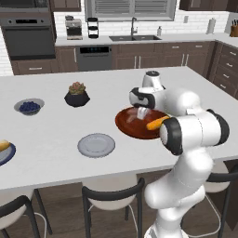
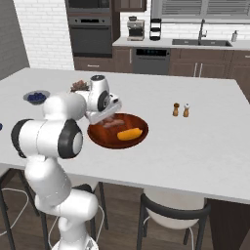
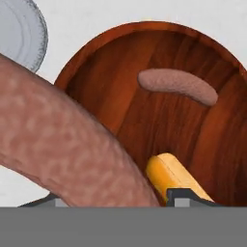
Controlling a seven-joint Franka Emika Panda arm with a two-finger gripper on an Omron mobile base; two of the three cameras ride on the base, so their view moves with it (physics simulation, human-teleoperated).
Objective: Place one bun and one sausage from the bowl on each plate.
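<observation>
The reddish-brown wooden bowl point(image 1: 132, 125) point(image 2: 100, 136) point(image 3: 111, 77) sits on the island counter in front of the arm. My gripper point(image 1: 142, 113) point(image 2: 109, 117) point(image 3: 120, 200) hovers just above it, shut on a sausage point(image 3: 58, 140) that fills the near left of the hand view. A second sausage point(image 3: 178, 86) point(image 2: 114, 125) and an orange bun point(image 3: 171, 176) point(image 1: 157, 123) point(image 2: 130, 134) lie in the bowl. The light grey plate point(image 1: 96, 145) point(image 3: 21, 38) lies bare to the bowl's left. The dark blue plate point(image 1: 5, 155) at the far left edge carries a bun point(image 1: 3, 145).
A small grey bowl of blueberries point(image 1: 29, 107) point(image 2: 36, 96) and a black plant pot point(image 1: 76, 95) stand farther back on the left. Two shakers point(image 2: 180, 110) stand right of the wooden bowl. Stools line the near counter edge.
</observation>
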